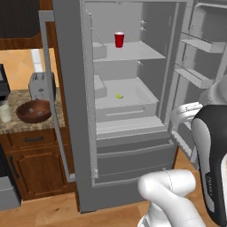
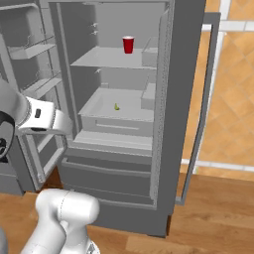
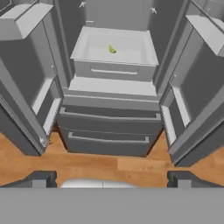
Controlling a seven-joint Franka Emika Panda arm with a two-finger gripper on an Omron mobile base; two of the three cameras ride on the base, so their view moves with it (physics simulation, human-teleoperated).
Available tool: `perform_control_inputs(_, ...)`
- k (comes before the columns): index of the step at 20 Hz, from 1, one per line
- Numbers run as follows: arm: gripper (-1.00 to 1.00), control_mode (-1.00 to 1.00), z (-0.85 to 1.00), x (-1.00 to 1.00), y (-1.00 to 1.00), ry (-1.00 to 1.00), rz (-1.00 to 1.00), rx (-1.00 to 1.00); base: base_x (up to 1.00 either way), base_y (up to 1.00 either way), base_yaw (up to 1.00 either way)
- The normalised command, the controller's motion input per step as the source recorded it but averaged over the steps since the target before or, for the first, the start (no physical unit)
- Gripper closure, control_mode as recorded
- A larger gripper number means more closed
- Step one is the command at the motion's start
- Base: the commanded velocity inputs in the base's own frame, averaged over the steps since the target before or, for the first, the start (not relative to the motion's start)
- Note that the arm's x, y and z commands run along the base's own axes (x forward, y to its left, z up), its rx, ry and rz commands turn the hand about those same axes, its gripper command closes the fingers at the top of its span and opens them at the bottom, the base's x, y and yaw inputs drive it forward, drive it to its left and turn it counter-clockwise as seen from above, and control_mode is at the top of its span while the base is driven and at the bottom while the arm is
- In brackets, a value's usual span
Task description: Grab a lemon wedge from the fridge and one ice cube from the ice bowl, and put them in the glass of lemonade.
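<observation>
The fridge [image 1: 71,88] stands with both upper doors wide open. The tiny yellow-green lemon wedge [image 1: 119,95] [image 2: 116,106] [image 3: 112,49] lies in the middle of the white drawer tray on the lower shelf. My gripper [image 3: 111,179] is open and holds nothing; it hangs back in front of the fridge, low, facing the tray, with its fingertips [image 3: 40,178] far apart. On the counter to the left sit the dark reddish-brown ice bowl [image 1: 34,111] and the glass of lemonade [image 1: 5,111]. The ice cube is hidden from here.
A red plastic cup [image 1: 119,39] [image 2: 128,44] stands on the upper shelf. The open doors with their bins [image 3: 35,100] [image 3: 192,109] flank the opening. A toaster [image 1: 41,85] stands behind the bowl. The lower drawers [image 3: 109,131] are shut above the wooden floor.
</observation>
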Motion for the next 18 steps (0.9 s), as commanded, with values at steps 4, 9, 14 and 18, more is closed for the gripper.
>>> perform_control_inputs(4, -1.00, 1.00, 0.00, 0.00, 0.00, 0.00, 0.00, 0.00, 0.87, 0.00, 0.00)
perform_control_inputs(9, -1.00, 1.00, 0.00, 0.00, 0.00, 0.00, 0.00, 0.00, 0.81, 0.00, 0.00)
perform_control_inputs(14, -1.00, 1.00, 0.00, 0.00, 0.00, 0.00, 0.00, 0.00, 0.37, 0.00, 0.00)
perform_control_inputs(18, -1.00, -1.00, -0.27, 0.38, 0.03, -0.03, 0.00, 0.01, 0.00, 0.00, 0.00)
